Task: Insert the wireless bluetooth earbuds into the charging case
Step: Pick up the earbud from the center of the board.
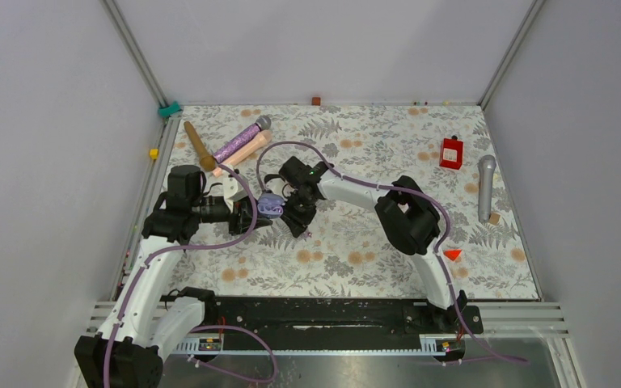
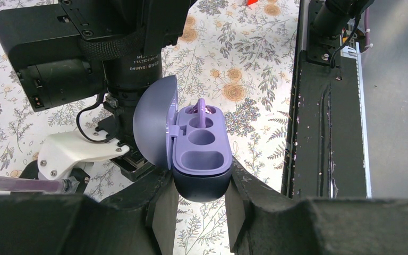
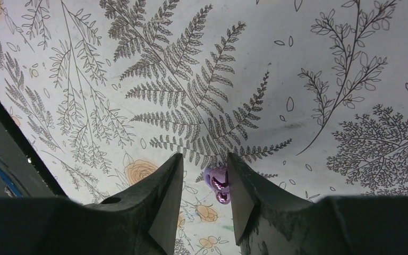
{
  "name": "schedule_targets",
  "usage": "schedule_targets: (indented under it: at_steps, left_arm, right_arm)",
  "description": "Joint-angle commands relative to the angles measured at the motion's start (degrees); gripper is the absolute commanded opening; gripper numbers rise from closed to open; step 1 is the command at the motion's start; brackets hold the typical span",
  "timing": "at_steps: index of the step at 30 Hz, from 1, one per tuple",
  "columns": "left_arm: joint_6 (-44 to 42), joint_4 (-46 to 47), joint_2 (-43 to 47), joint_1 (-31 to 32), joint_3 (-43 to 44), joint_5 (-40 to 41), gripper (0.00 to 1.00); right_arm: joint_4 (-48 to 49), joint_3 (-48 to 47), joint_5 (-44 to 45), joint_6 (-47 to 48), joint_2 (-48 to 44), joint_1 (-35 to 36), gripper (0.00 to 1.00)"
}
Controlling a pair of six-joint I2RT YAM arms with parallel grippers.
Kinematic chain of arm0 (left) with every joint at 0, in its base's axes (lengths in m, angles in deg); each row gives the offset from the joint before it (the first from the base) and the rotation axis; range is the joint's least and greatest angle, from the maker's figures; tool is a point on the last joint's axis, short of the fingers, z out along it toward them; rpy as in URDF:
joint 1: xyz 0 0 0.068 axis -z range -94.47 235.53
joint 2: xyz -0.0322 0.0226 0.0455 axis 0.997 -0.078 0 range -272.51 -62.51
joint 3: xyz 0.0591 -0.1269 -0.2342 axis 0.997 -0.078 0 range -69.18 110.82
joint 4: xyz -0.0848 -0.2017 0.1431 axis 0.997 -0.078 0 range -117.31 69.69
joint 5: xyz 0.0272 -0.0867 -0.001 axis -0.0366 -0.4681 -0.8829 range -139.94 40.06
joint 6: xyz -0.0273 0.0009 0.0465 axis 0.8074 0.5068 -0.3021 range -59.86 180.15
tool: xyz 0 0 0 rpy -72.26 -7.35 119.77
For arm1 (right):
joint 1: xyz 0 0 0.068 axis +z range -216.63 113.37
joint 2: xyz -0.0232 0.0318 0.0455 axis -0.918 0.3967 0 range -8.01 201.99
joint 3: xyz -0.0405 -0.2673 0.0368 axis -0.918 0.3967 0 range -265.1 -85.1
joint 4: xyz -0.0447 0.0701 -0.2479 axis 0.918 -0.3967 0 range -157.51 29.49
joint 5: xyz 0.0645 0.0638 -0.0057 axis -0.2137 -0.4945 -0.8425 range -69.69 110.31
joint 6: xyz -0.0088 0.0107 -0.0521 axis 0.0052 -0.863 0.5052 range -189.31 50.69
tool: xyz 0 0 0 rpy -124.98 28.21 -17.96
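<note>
Left gripper [image 2: 201, 183] clamped on open case [image 2: 199, 164], seated bud [image 2: 201, 109] in far socket | right gripper [image 3: 204, 159] fingers apart, loose bud [image 3: 217, 180] between them, touching one finger, unpinched | advice: centre, close gently, lower thick end first into empty socket [image 2: 202, 139].

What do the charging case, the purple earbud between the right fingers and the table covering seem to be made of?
The charging case looks like matte plastic: soft sheen, moulded wells. The earbud seems glossy plastic, perhaps coated: sharp bright highlights. The table covering is a printed sheet, cloth or vinyl, unclear: flat dull floral pattern.
</note>
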Motion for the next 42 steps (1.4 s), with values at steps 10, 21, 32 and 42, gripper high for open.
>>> schedule_targets:
  at_steps: [10, 21, 32, 42]
  left_arm:
    - [-1.29, 1.01, 0.56, -0.43, 1.91, -2.09, 0.0]
    - [-1.28, 0.95, 0.75, -0.5, 1.9, -2.16, 0.0]
    - [-1.27, 0.97, 0.93, -0.5, 1.81, -2.25, 0.0]
    - [-1.32, 0.96, 0.7, -0.51, 1.86, -2.26, 0.0]
  right_arm:
    - [4.05, 5.51, -1.77, 1.44, -9.76, 0.2, 0.43]
    - [3.87, 10.18, -1.64, 3.26, -10.35, 1.37, 0.41]
    - [3.18, 9.31, 0.32, 3.04, -8.46, 1.82, 0.39]
    - [1.21, 7.06, 2.71, 2.65, -5.98, 2.01, 0.4]
